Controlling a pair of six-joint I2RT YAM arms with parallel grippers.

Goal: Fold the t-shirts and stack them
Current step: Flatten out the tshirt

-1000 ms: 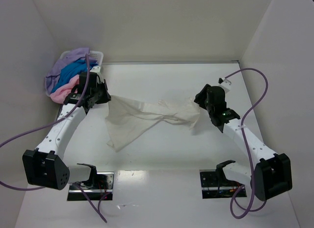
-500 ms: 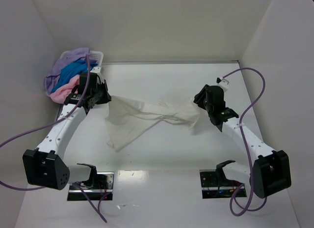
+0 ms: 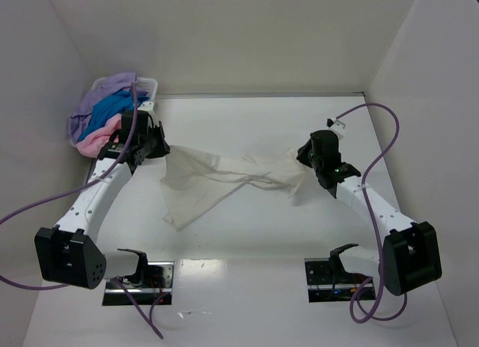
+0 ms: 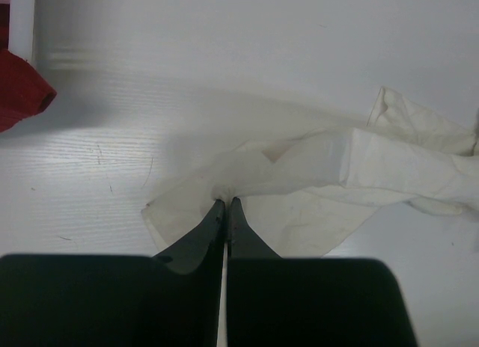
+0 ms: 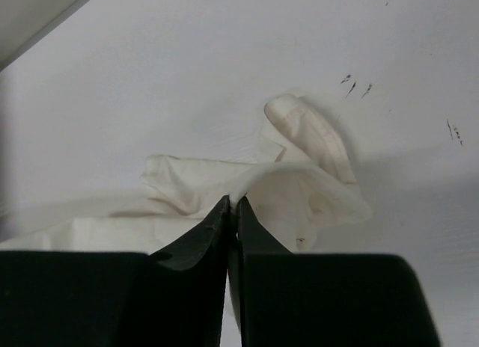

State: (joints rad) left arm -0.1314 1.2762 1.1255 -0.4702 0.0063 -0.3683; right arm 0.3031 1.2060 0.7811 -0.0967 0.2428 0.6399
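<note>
The left gripper (image 4: 224,206) is clenched on a pinch of the cream shirt (image 3: 224,175), its tips pressed together with a small ruck of cloth between them. The right gripper (image 5: 233,205) looks closed on a fold at the shirt's other end, with the cloth bunched at its tips.

The left pinch sits just beside the basket (image 3: 152,82). From there the shirt runs away from the basket in a twisted band to the right pinch, well apart from it. A loose flap lies on the table (image 3: 247,235), on the side of the band away from the basket. In the basket are the lilac shirt (image 3: 112,85), the blue shirt (image 3: 112,108) and the pink shirt (image 3: 93,141), heaped together.

The cloth is judged light, limp and thin. It will sag, twist and slide rather than keep a shape, so a small pinch may slip under tension. Better holds would be the doubled seams at the shoulders or hem corners, which would let the shirt hang flat.
</note>
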